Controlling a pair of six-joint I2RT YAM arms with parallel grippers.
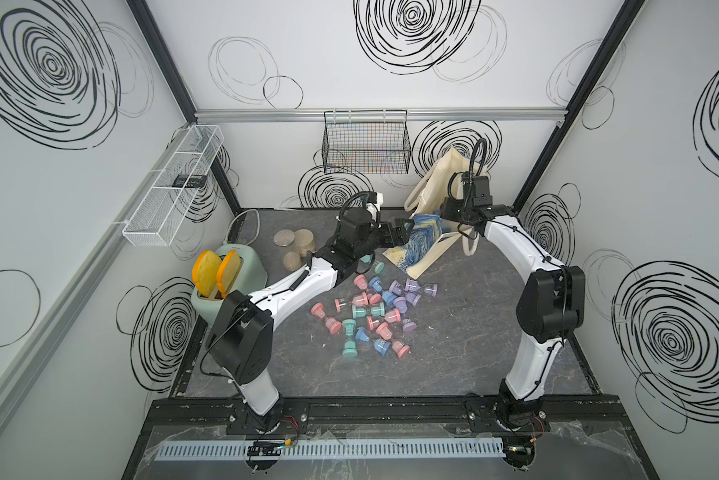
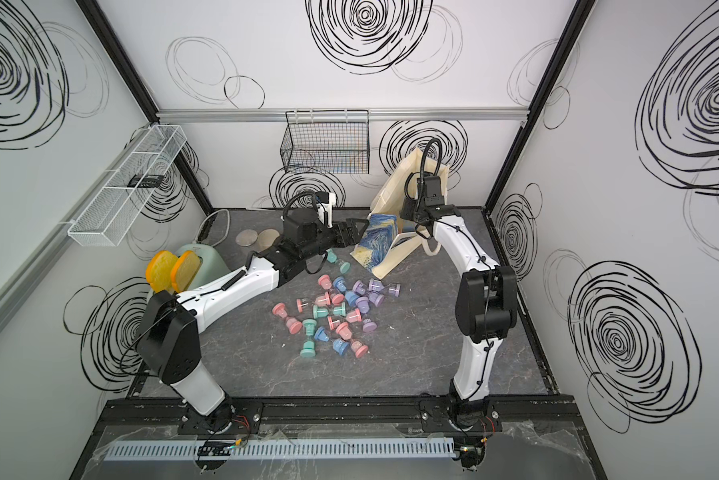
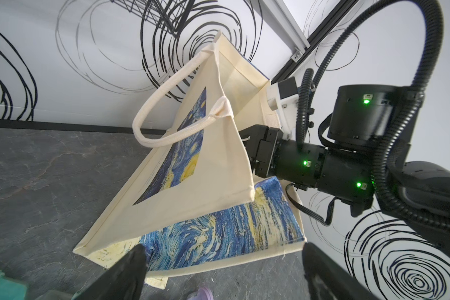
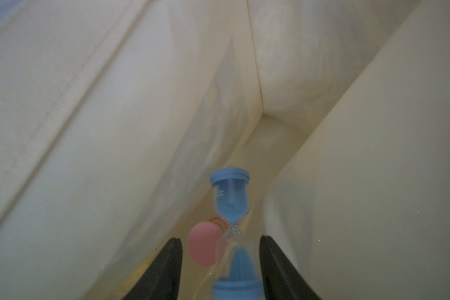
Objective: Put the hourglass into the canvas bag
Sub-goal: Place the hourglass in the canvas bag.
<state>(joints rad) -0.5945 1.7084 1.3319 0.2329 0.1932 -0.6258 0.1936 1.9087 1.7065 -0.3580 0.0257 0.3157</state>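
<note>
Right wrist showed my right gripper (image 4: 220,239) parted around the light, fragile hourglass (image 4: 230,197), seemingly loose in the canvas bag (image 4: 88,130); I judged caps safest.

In both top views the canvas bag (image 1: 430,255) (image 2: 393,257) hid the tips of my right end effector (image 4: 220,239), so I could judge it only from its wrist camera; there the blue hourglass (image 4: 230,197) looked smeared, its lower cap cut off by the frame edge; the fingers (image 4: 173,267) ran out of frame too; behind it a pink hourglass (image 4: 201,246) showed only one blurred round end; from the left wrist, a teal hourglass (image 3: 0,284) and a purple hourglass (image 3: 201,294) were clipped at the edge; the dark object (image 1: 189,181) in the white wire shelf (image 1: 171,195) was too small to name; the left arm (image 1: 241,332) covered part of the toaster (image 1: 252,264).
</note>
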